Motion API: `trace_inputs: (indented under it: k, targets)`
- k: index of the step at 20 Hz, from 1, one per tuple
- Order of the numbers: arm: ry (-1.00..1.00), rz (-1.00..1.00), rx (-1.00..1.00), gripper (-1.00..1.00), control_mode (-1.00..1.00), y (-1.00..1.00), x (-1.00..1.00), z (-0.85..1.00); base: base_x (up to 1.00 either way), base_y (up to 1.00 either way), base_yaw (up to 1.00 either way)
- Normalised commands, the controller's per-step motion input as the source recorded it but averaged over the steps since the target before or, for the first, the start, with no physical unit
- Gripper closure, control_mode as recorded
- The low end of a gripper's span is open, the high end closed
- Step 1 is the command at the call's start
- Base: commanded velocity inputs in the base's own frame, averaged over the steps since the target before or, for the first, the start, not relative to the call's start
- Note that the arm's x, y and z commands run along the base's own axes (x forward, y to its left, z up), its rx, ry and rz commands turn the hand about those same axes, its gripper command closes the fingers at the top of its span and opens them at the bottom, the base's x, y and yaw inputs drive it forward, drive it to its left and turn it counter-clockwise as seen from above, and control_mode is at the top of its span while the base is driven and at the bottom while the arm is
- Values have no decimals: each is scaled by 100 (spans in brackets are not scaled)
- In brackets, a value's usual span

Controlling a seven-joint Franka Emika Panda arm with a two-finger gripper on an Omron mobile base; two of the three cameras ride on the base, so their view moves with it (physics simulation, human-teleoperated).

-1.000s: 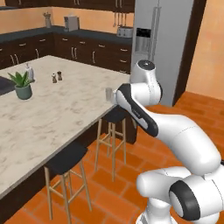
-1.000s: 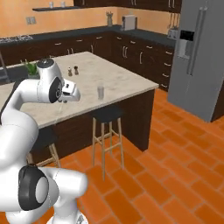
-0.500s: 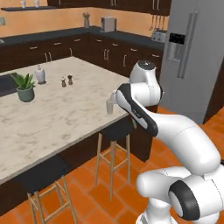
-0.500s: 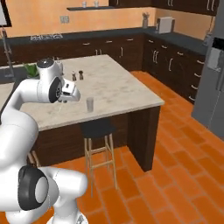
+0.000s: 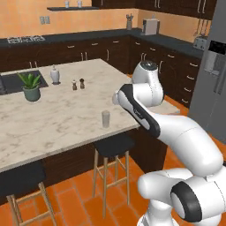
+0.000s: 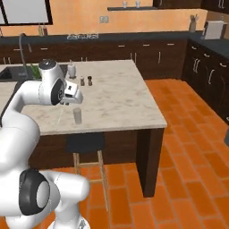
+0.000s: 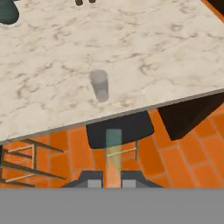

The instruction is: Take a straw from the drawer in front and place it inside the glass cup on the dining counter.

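The fetching half of the task looks done. In the hand view the gripper (image 7: 113, 183) has its tips pinched narrow on a thin pale stick that rises straight up between them — the straw (image 7: 113, 155), translucent and greenish against the stool behind it. The drawer is nowhere in these pictures, so I judge the robot is now working at the dining counter (image 5: 66, 119).

What is left is the delivery. The glass cup (image 5: 105, 119) stands upright and alone near the front edge of the marbled surface, above a black stool (image 5: 115, 145); in the right base view the same glass cup (image 6: 78, 116) sits just beside and below the arm's white hand, close to the edge of the dining counter (image 6: 120, 103). From the hand camera the glass cup (image 7: 99, 85) lies ahead of the straw's tip and slightly to the left in that view, with the surface edge and the stool between them — so the straw is near the cup but not over it, and nothing is inside the cup yet as far as I can tell.

Further back on the surface stand a potted plant (image 5: 31, 86), a white bottle (image 5: 54, 74) and two small shakers (image 5: 77, 84), well apart from the cup and unlikely to interfere. Remaining, by my reading: carry the straw over the rim, lower it in, release.
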Motion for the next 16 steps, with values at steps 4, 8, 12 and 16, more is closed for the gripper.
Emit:
trace_inputs:
  k: [4,8,12,16]
  targets:
    - [0,0,0,100,100,0,0,0,89,-2,28]
    - [0,0,0,100,100,0,0,0,99,-2,23]
    - [0,0,0,100,100,0,0,0,100,-21,25]
    - [0,0,0,100,100,0,0,0,89,-37,23]
